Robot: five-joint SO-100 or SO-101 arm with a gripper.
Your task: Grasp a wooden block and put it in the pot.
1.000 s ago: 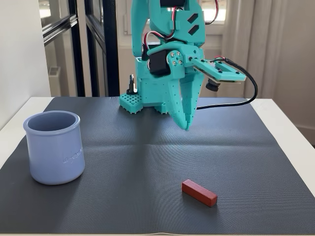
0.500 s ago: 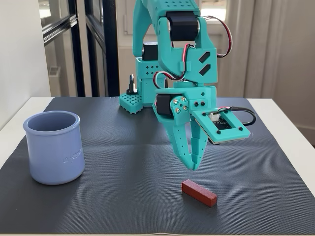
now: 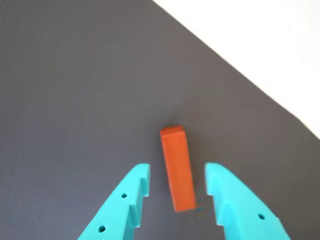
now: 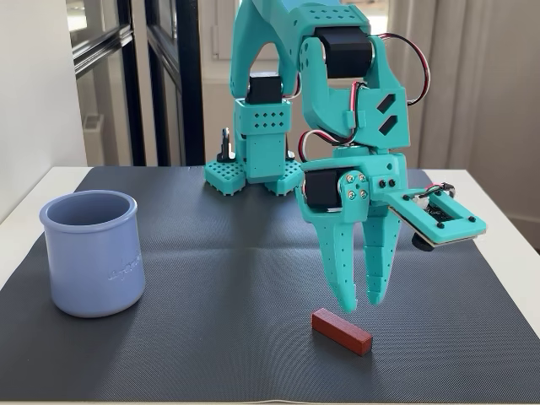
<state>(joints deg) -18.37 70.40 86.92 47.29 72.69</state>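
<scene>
The wooden block (image 4: 342, 331) is a small red-brown bar lying flat on the dark mat at the front right in the fixed view. In the wrist view the block (image 3: 177, 167) lies lengthwise between my two teal fingers. My gripper (image 4: 360, 298) hangs just above and behind the block, fingers pointing down, open and empty; it also shows in the wrist view (image 3: 177, 172). The pot (image 4: 91, 251) is a periwinkle-blue cylinder standing upright at the left of the mat, well away from the gripper.
The dark mat (image 4: 219, 278) covers a white table (image 4: 519, 245); its edge and the white table show at the upper right of the wrist view (image 3: 270, 45). The arm's base (image 4: 253, 169) stands at the mat's back edge.
</scene>
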